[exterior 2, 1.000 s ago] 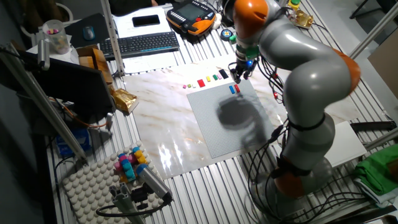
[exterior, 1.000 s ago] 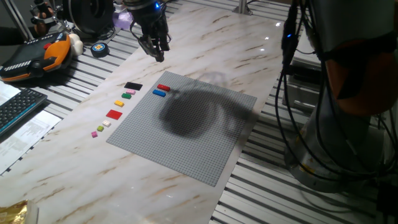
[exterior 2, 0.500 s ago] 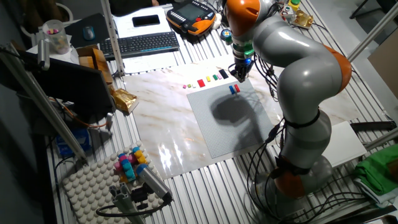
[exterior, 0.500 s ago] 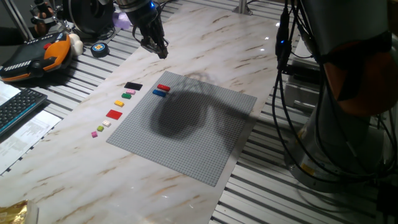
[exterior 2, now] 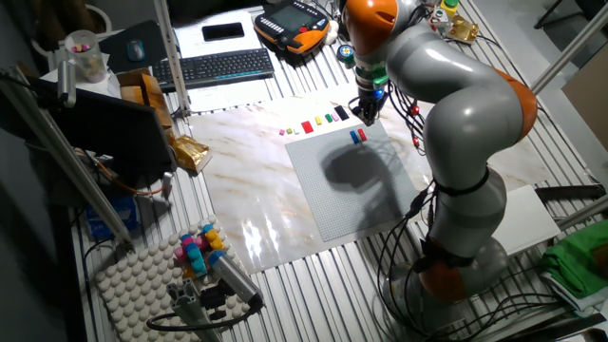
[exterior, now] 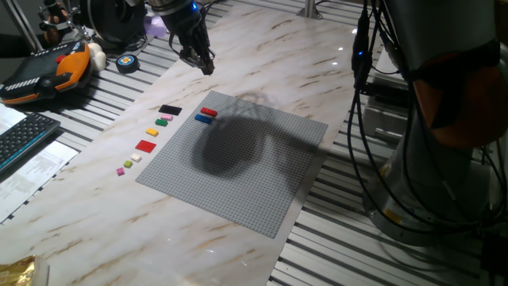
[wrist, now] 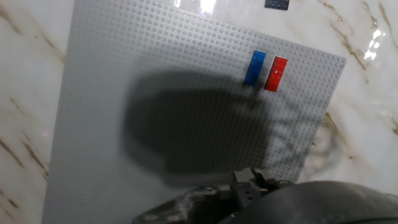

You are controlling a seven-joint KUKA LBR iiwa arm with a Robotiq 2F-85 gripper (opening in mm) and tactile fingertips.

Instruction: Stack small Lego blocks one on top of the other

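Note:
Two small Lego blocks lie side by side near the far corner of the grey studded plate (exterior: 246,171): a red one (exterior: 209,112) and a blue one (exterior: 204,119). The hand view shows the blue block (wrist: 254,67) and the red block (wrist: 275,73) on the plate (wrist: 137,74). The black block (exterior: 170,110) lies on the marble just off the plate, and its edge (wrist: 277,4) shows at the top of the hand view. My gripper (exterior: 203,63) hangs above the table beyond the red and blue blocks, apart from them and holding nothing. Its fingers are shut.
A row of other pieces lies along the plate's left edge: green (exterior: 165,117), yellow (exterior: 152,131), a wider red square (exterior: 145,145) and white (exterior: 136,157). A keyboard (exterior: 20,139) and an orange pendant (exterior: 48,71) sit at the left. Cables hang at the right.
From one second ago, the arm turned and the gripper turned slightly in place; its shadow slid left. Nothing but my closing fingers has moved in the last half second.

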